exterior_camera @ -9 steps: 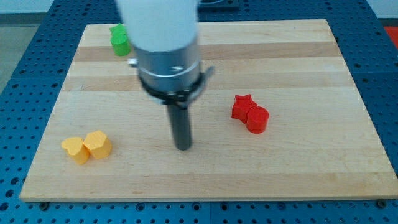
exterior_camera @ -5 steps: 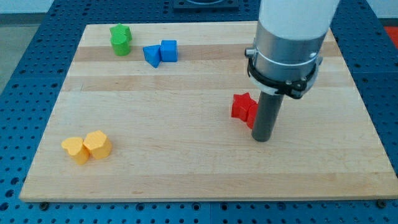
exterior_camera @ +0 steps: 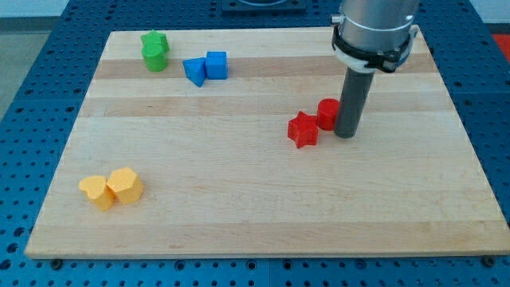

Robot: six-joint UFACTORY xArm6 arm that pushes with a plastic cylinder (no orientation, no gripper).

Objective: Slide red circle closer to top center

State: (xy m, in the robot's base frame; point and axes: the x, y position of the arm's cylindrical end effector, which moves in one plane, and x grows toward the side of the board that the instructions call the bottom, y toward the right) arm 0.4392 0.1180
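Note:
The red circle (exterior_camera: 327,114) sits on the wooden board (exterior_camera: 263,207), right of centre, partly hidden by my rod. My tip (exterior_camera: 345,135) rests on the board against the circle's right side. A red star (exterior_camera: 303,130) lies just left of and below the circle, touching it or nearly so.
Two green blocks (exterior_camera: 154,50) sit at the board's top left. A blue block (exterior_camera: 194,71) and a blue cube (exterior_camera: 216,64) lie right of them. Two yellow blocks (exterior_camera: 111,188) lie at the bottom left.
My rod swept from the board's middle to the right, then up. The red circle moved up and slightly left. The red star shifted a little left and up.

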